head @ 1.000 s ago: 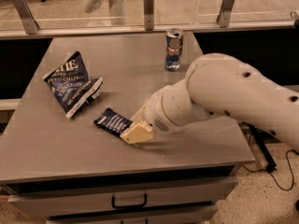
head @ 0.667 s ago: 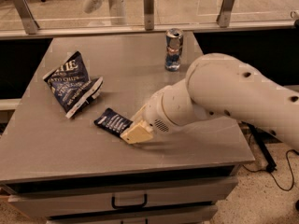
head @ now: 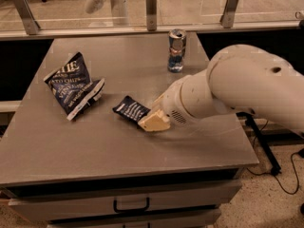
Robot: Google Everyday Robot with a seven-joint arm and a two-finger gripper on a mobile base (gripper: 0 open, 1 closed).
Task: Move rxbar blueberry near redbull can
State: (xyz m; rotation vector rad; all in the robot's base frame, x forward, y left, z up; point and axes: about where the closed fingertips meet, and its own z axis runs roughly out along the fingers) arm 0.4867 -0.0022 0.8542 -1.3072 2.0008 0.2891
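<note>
Gripper sits low at the right end of the rxbar blueberry, mid-table, closed on it; judged step 1, the grasp, next needing a carry back-right toward the redbull can.

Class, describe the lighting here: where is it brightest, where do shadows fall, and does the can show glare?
Camera view: dim, warm light; the redbull can shows a highlight on its top; the gripper, at the rxbar blueberry, casts a soft shadow on the table beneath the arm; the floor beyond is brightest.
</note>
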